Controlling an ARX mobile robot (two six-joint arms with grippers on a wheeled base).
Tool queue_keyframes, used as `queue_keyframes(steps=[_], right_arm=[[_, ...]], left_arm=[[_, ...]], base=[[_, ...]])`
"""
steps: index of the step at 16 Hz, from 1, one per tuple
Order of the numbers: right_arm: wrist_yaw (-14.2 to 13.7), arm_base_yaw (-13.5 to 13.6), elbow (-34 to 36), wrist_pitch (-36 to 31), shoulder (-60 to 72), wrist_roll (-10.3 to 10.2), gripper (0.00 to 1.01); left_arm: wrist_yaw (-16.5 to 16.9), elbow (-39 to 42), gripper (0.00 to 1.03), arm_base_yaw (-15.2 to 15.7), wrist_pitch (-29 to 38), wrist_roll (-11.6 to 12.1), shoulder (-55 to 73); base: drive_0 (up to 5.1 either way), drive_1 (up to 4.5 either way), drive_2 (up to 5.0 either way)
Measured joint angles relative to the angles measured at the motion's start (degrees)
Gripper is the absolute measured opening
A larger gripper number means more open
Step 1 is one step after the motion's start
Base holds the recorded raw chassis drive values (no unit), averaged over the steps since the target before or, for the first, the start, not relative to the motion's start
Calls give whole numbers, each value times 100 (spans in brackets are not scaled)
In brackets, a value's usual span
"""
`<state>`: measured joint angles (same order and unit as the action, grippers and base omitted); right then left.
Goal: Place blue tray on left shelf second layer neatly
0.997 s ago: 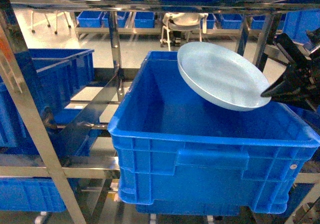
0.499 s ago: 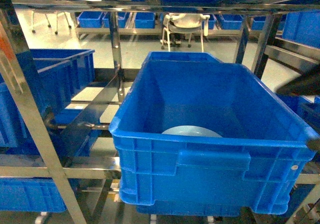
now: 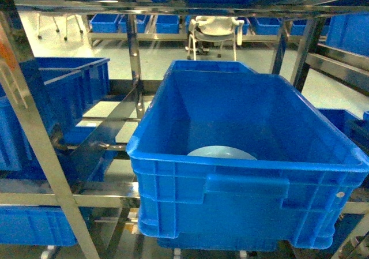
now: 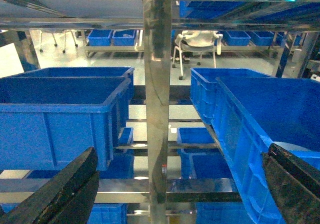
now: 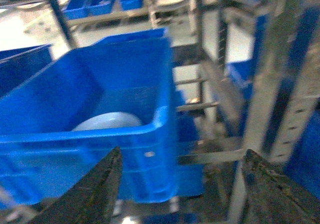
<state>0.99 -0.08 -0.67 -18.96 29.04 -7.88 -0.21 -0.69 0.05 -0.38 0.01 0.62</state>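
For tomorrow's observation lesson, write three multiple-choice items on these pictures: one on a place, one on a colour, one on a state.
1. Where does the blue tray lie?
A. on the floor
B. inside the front crate
C. on the chair

2. What colour is the front crate?
A. red
B. white
C. deep blue

3. How does the right pincer stand?
A. open, holding nothing
B. shut on the tray
C. shut on a rail

Answers:
1 B, its pale rim shows above the crate's near wall.
2 C, all walls are blue.
3 A, its fingers stand wide apart.

Pale blue tray (image 3: 222, 151) inside deep-blue crate (image 3: 242, 178); shiny steel shelf (image 3: 34, 138); black fingers (image 4: 65, 189).
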Motion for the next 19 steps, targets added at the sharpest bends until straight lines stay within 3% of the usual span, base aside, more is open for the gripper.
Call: queue_keyframes(steps=[1, 4, 12, 14, 19], right_arm=[[-90, 4, -11, -551, -533, 566, 41], [-101, 7, -11, -72, -970, 702, 3], [-101, 7, -11, 885, -1910, 750, 2], [-103, 7, -17, 1943, -2796, 750, 2], [-103, 7, -17, 1921, -2872, 750, 2]], left_arm=[[9, 0, 98, -11, 7, 2, 0], [17, 0, 98, -11, 11, 2, 0], [17, 0, 98, -11, 13, 2, 0], [7, 0, 98, -11, 11, 2, 0], [15, 0, 98, -11, 13, 2, 0]], base=[[0, 0, 0], [0, 0, 0], [0, 0, 0], [0, 0, 0], [0, 0, 0]])
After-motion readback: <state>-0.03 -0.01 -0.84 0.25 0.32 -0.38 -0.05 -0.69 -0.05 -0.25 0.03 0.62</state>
